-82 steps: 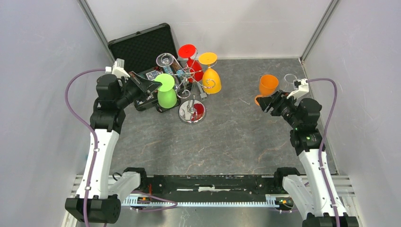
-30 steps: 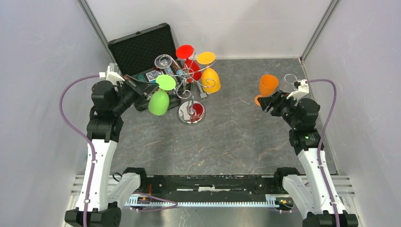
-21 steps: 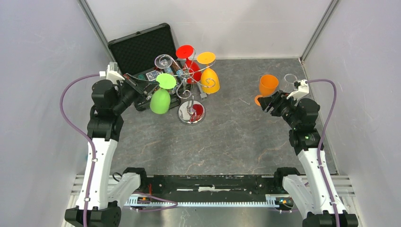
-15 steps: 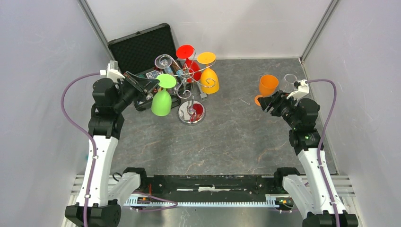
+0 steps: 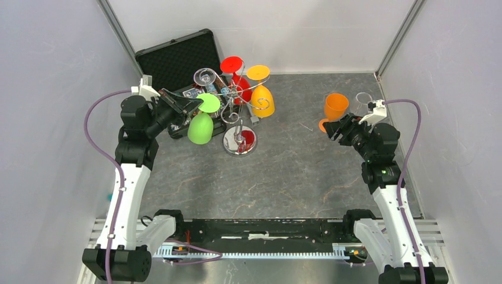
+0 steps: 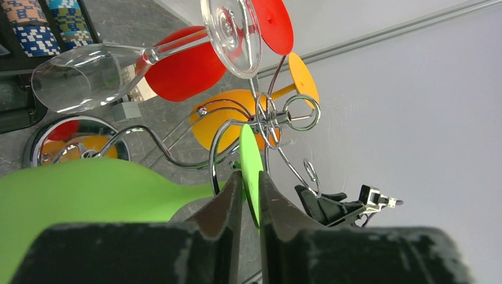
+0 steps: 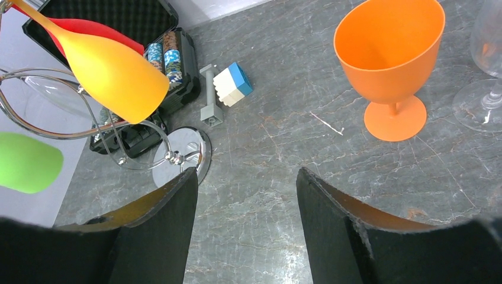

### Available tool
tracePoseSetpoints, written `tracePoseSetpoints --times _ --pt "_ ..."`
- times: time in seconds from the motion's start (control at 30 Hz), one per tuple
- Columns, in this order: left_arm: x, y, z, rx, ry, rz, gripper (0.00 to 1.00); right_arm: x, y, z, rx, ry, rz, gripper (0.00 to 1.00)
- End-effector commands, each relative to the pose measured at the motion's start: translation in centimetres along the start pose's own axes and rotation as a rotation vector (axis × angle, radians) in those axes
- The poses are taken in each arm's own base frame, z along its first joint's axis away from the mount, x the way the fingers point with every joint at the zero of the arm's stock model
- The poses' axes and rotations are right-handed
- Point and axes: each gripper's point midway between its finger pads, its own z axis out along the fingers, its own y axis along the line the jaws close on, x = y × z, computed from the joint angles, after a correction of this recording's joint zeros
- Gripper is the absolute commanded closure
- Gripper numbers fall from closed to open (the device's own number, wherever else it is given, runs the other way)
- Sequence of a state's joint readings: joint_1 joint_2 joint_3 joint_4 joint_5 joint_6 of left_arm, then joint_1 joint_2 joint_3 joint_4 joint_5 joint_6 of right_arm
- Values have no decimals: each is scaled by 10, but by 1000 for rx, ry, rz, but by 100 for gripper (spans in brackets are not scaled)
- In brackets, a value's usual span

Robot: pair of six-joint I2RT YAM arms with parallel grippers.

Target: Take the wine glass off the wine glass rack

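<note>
Left wrist, left gripper (image 6: 249,182) straddling foot of green wine glass (image 6: 89,195), rack (image 6: 269,118) behind

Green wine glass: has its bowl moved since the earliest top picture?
Yes. The green wine glass tilted, bowl swinging left, away from the rack base.

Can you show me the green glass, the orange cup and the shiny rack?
green glass (image 5: 200,129), top view, on its bowl
orange cup (image 7: 388,83), right wrist view, on its bowl
shiny rack (image 5: 232,145), top view, on its round base
</note>
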State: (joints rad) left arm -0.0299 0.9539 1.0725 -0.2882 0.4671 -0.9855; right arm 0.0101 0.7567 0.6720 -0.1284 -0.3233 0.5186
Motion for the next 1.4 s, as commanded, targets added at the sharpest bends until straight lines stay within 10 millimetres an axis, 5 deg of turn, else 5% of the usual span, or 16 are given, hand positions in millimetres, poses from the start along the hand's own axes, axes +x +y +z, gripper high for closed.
tracePoseSetpoints --times 0.0,0.07,0.5,0.93,1.37 --pt "2 -11 -1 52 16 0 89 -6 -3 2 8 -30 -23 33" --pt "0 -15 -4 55 7 8 98 -5 -3 2 9 -31 -21 33" --pt "-31 -36 -45 -15 -188 94 98 -7 -2 0 6 -33 -22 33" --pt "-48 -27 -20 -16 -229 93 98 -8 7 -2 -36 -27 -42 29" --pt "-18 -53 -7 185 -36 72 98 -7 11 -2 -59 -23 -41 27"
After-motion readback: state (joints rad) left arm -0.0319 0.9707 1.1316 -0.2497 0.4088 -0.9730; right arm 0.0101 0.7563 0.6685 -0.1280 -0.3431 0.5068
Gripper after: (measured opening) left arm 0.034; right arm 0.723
